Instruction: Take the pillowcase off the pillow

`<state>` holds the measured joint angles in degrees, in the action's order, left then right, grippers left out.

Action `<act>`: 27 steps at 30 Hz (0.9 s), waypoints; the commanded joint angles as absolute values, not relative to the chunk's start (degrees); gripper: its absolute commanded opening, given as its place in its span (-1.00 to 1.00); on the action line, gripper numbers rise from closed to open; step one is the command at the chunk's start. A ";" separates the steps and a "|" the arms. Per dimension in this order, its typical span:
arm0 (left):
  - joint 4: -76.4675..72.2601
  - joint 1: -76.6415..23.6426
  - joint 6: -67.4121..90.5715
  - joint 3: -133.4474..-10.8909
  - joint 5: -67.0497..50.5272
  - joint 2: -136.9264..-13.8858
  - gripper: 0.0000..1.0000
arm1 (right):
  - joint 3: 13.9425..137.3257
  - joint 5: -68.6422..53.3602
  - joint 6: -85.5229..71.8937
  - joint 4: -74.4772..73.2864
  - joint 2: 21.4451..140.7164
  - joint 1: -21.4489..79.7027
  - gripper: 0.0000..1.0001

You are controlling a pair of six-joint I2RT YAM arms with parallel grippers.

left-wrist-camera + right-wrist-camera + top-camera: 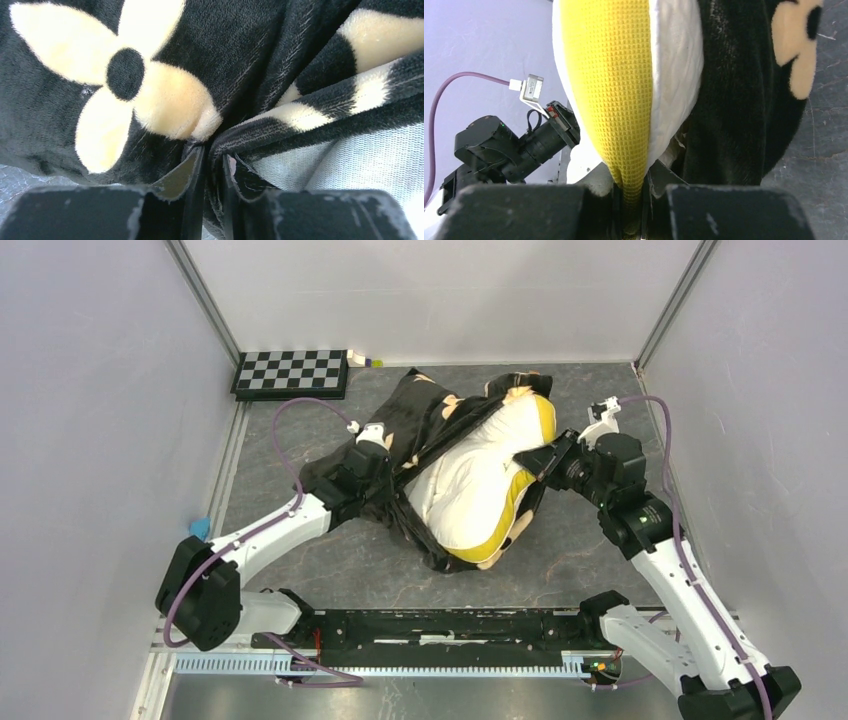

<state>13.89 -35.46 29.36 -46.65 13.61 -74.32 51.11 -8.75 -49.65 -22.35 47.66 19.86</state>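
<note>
Grey marbled stone pattern covers the desk. A black rail and the two arm bases sit at its near edge, and pale walls close it in on three sides. At mid-desk lies the pillow, half out of the pillowcase. Its white quilted face and yellow band are bare toward the right. The black plush is bunched beneath it and heaped along its left and far sides. The left arm reaches the cover's left side, and the right arm reaches the pillow's right edge. A checkerboard lies in the far left corner.

From overhead neither grip can be made out, but the wrist views show both. The left tool is easing open around a fold of the pillowcase. That view shows deep black pile with cream-gold flower petals, and a pale grey knit lining at the right. The right tool pinches the waffle-textured yellow band between closed fingers. White quilting flanks the band, and the black cover hangs just to its right, above the desk. Beyond, at the left of this view, a purple cable runs down behind a black arm part.
</note>
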 commanded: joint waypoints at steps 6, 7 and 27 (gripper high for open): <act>15.56 -42.58 25.85 -49.17 12.21 -64.84 0.32 | 47.38 -18.87 -54.05 2.19 50.62 18.24 -1.00; 16.74 -44.00 25.60 -50.48 12.44 -64.22 0.40 | 45.84 -19.80 -55.62 5.49 50.45 18.13 -1.00; 21.22 -63.79 25.45 -65.25 2.60 -70.23 1.00 | 43.79 -17.80 -57.13 5.39 49.69 18.42 -1.00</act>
